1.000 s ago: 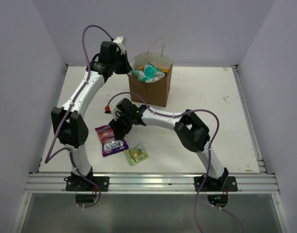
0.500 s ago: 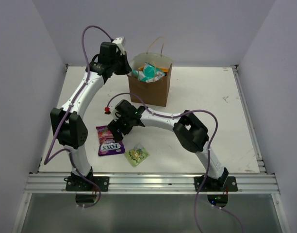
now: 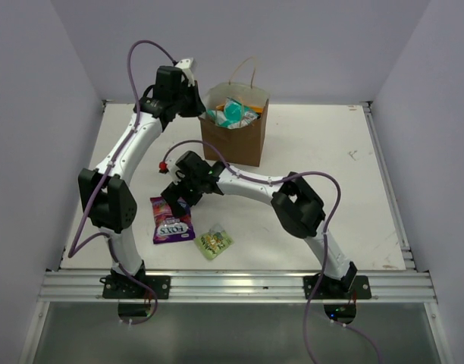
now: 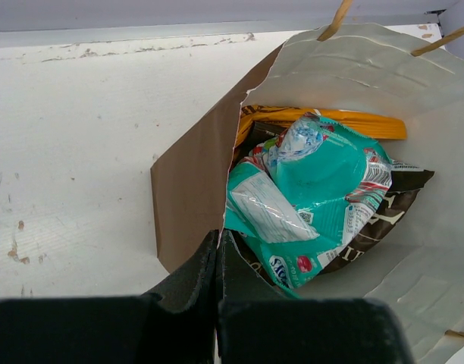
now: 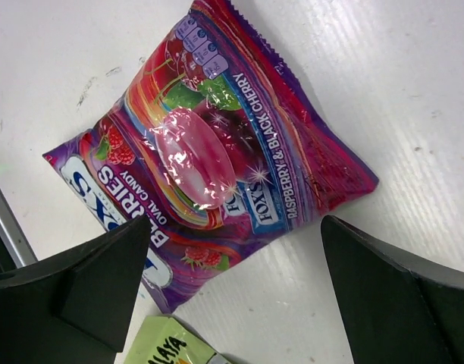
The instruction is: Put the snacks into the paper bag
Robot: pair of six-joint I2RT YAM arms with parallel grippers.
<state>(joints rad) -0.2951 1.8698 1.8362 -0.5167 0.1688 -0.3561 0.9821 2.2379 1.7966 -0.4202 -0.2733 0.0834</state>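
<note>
The brown paper bag [image 3: 236, 144] stands upright at the back of the table. My left gripper [image 3: 197, 103] is shut on its left rim [image 4: 218, 236]. Inside the bag lie a teal packet [image 4: 323, 171], an orange chip bag [image 4: 330, 121] and a dark brown chip bag [image 4: 387, 216]. The purple candy packet [image 3: 171, 221] lies flat on the table. My right gripper [image 3: 176, 202] hovers open just above it, fingers wide apart on either side of its lower edge [image 5: 236, 220], holding nothing. A small green packet [image 3: 214, 241] lies to the right of the purple one, and its corner shows in the right wrist view [image 5: 171, 345].
The bag's two thin handles [image 3: 246, 70] stick up above its mouth. An aluminium rail [image 3: 239, 284] runs along the table's near edge. Grey walls close in the left, back and right sides. A purple cable [image 3: 188, 144] loops over the right arm.
My right gripper has opened wide and shifted slightly back and left over the purple candy packet, which has turned a little on the table. The left arm has not moved.
</note>
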